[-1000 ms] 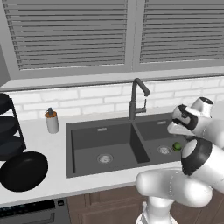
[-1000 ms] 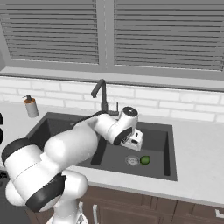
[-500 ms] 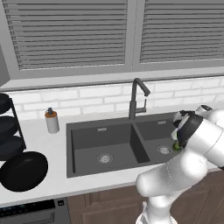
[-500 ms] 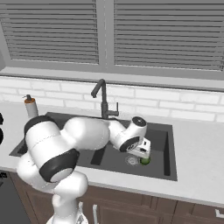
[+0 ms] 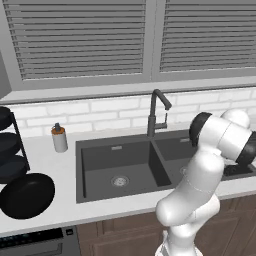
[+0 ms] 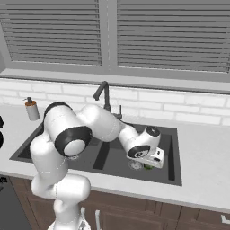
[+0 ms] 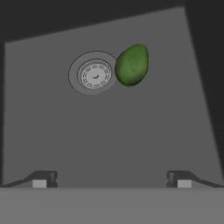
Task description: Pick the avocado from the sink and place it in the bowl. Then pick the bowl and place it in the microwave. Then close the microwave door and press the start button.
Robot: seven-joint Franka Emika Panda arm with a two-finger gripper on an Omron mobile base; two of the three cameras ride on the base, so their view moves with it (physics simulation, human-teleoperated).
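Note:
The avocado (image 7: 132, 64) is small and bright green, and it lies on the floor of the dark grey sink's right basin (image 7: 131, 131), touching the rim of the round steel drain (image 7: 94, 75). In the hand view it sits ahead of my gripper (image 7: 111, 179) and a little to the right, with bare sink floor between them. My gripper is open and holds nothing. In the right base view the gripper (image 6: 151, 164) hangs above the right basin, over a sliver of the avocado (image 6: 147, 167). The wide black bowl (image 5: 27, 202) rests on the counter left of the sink (image 5: 115, 165). The microwave is out of view.
A dark gooseneck faucet (image 5: 157, 112) stands behind the divider between the basins. A soap bottle (image 5: 59, 138) is on the counter at the back left. A wire rack of smaller black dishes (image 5: 9, 150) stands at the far left. The basin walls are below the hand.
The hand has moved right and towards the front of the counter, still well above the avocado. The jaws stayed open. The avocado has not moved.

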